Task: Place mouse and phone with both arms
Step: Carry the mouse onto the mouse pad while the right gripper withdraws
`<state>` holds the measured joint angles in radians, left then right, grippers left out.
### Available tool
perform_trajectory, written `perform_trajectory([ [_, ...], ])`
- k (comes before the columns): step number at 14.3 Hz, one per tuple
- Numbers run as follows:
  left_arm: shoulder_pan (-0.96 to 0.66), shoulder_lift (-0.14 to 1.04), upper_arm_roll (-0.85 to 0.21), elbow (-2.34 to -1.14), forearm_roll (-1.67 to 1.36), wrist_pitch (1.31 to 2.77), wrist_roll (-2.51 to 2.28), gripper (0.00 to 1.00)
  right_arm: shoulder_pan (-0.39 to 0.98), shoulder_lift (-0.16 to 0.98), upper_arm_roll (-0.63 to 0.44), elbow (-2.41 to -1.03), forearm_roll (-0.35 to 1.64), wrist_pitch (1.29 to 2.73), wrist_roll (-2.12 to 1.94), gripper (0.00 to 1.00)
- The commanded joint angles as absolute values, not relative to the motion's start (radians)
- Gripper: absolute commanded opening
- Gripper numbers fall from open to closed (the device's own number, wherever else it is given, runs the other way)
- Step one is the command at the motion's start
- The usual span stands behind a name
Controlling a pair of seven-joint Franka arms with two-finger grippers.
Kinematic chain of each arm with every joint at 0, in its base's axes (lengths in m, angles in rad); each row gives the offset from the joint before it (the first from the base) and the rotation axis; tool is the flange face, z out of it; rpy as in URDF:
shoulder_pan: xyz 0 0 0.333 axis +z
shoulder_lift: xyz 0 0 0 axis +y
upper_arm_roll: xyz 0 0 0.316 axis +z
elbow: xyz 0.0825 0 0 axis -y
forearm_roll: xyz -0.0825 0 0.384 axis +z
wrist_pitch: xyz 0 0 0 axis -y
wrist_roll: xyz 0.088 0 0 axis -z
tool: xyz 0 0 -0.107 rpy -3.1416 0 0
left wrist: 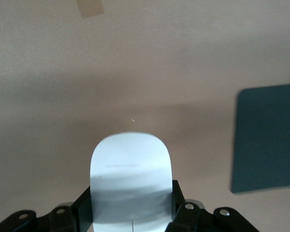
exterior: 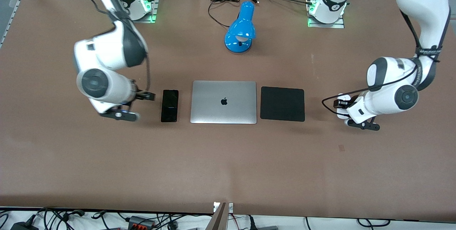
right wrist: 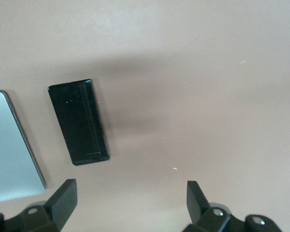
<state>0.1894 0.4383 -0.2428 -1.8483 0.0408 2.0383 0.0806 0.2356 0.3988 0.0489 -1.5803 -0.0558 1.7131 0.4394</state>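
The brown desk (exterior: 228, 158) carries a closed silver laptop (exterior: 223, 102) at its middle, a black mouse pad (exterior: 282, 104) at the laptop's 3 o'clock, and the black phone (exterior: 169, 105) flat at its 9 o'clock. The left claw (exterior: 341, 108) hangs at the pad's 3 o'clock, grasping the white mouse (left wrist: 130, 181). The right claw (right wrist: 130, 199) hovers spread and empty, just beside the phone.
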Motion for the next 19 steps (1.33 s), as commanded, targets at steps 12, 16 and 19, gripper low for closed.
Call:
perform_trajectory([
  [12, -0.008, 0.571, -0.422, -1.876, 0.257, 2.247, -0.549, 0.22, -0.094, 0.012, 0.061, -1.828, 0.025, 1.564, 0.02, 1.0],
  [16, -0.02, 0.604, -0.419, -1.942, 0.264, 2.387, -0.566, 0.25, -0.092, -0.017, 0.064, -1.876, 0.002, 1.609, 0.02, 1.0],
  [19, -0.025, 0.606, -0.419, -1.951, 0.264, 2.395, -0.586, 0.29, -0.095, -0.043, 0.064, -1.91, -0.008, 1.649, 0.018, 1.0],
])
